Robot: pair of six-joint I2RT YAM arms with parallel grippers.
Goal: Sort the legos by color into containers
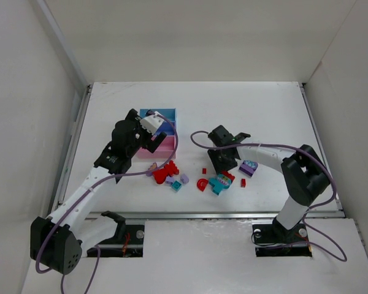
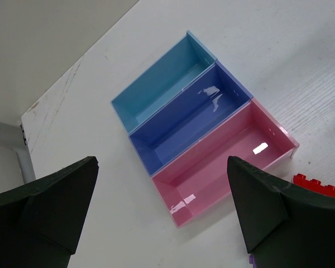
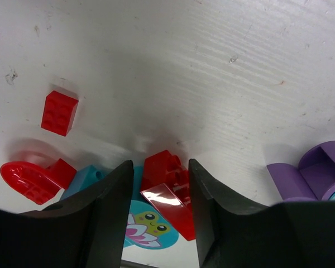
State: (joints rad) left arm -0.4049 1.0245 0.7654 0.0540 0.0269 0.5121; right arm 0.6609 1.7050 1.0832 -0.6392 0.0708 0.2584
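Red brick with a glossy sloped cap (image 3: 163, 170) lies on a teal printed piece (image 3: 139, 223), bracketed by the right gripper (image 3: 161, 166). Its jaws stand narrowly apart with a sliver of gap on one side, so I judge it not yet pinched. Around it on the table (image 1: 264, 110) lie the red arch (image 3: 28, 178), a small red brick (image 3: 59, 113) and a purple piece (image 3: 312, 173). More legos (image 1: 165, 174) are scattered further left. The light blue tray (image 2: 156, 84), purple-blue tray (image 2: 178, 131) and pink tray (image 2: 212, 173) all look bare inside, so sorting seems barely begun and every brick is left to place. Over the trays hangs the left gripper (image 2: 162, 162), spread wide and holding nothing.
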